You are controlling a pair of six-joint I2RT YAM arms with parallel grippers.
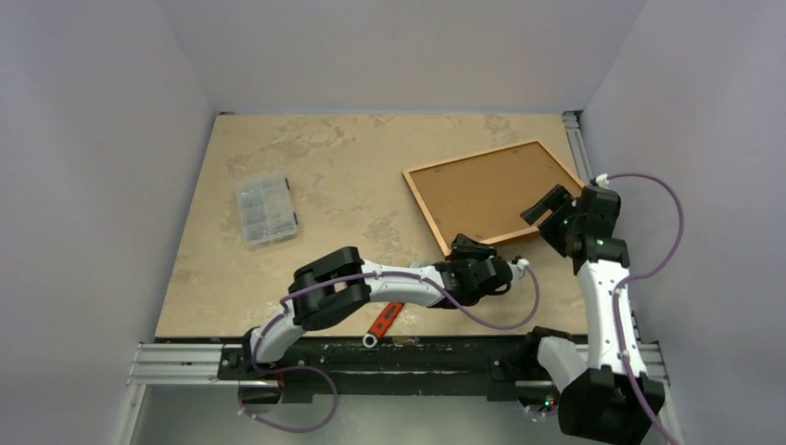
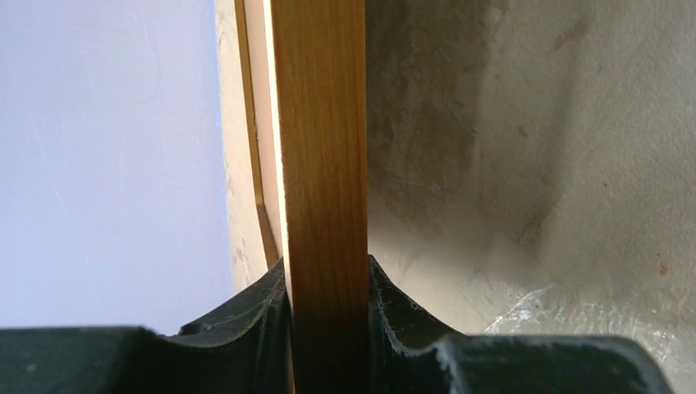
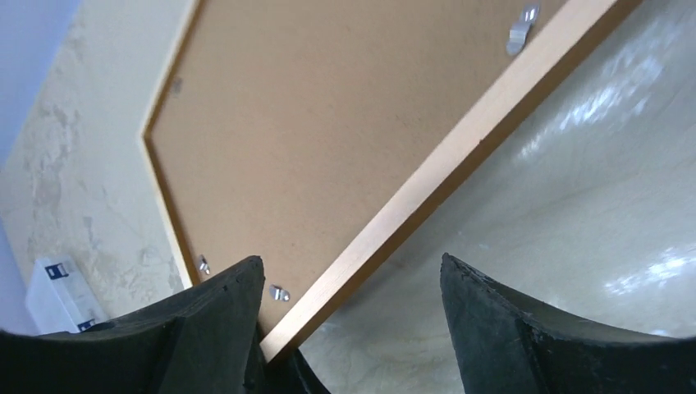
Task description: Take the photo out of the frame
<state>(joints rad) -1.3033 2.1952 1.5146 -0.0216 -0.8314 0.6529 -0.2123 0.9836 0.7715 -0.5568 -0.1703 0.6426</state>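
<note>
On mottled beige tabletop (image 1: 324, 167), pale walls (image 1: 93, 139) around: left claw (image 1: 470, 247) tight on frame (image 2: 324, 164), right claw (image 3: 351, 275) agape.

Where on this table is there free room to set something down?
Widest bare patch: the table middle, between the organizer box and the frame. Also the strip in front of the box, left of the left arm. Crowded near right: left hand clamps the frame corner, right hand open at its edge, wrench nearby.

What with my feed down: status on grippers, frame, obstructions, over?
Left gripper shut on frame edge. Right gripper open over frame's right edge. Backing board in, photo unseen. Wrench clear of frame.
</note>
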